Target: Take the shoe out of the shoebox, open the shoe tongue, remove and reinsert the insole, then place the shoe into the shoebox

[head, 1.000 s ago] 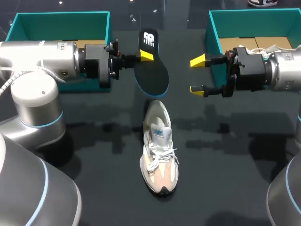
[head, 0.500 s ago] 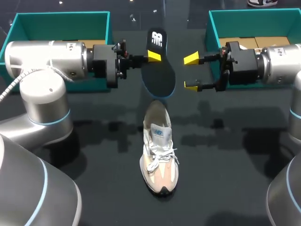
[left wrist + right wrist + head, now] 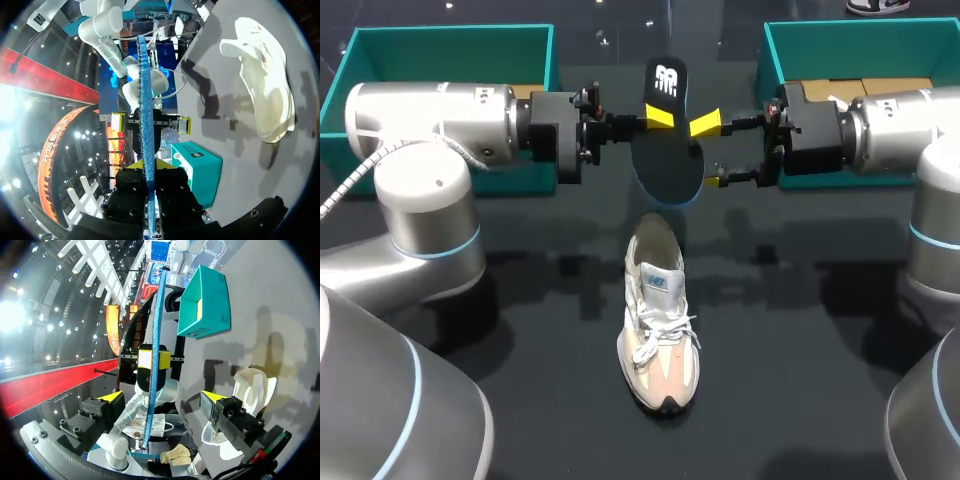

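Observation:
My left gripper [image 3: 660, 117] is shut on the edge of the black, blue-rimmed insole [image 3: 668, 160] and holds it up above the table's far middle. In the left wrist view the insole [image 3: 146, 100] stands edge-on out of the left gripper [image 3: 149, 165]. My right gripper [image 3: 709, 152] is open at the insole's other side, one yellow tip above its edge and one below. From the right wrist the insole [image 3: 156, 330] rises ahead of the right gripper [image 3: 162, 400], between its spread fingers. The white and beige shoe [image 3: 658, 320] lies on the table below, also seen as the shoe [image 3: 265, 85].
A teal shoebox [image 3: 450, 32] stands at the back left behind my left arm. A second teal shoebox [image 3: 860, 30] stands at the back right behind my right arm. Black table surface lies around the shoe.
My left arm carried the insole to the right. My right arm came left with its gripper open, and its fingers now straddle the insole's edge. The shoe stayed put.

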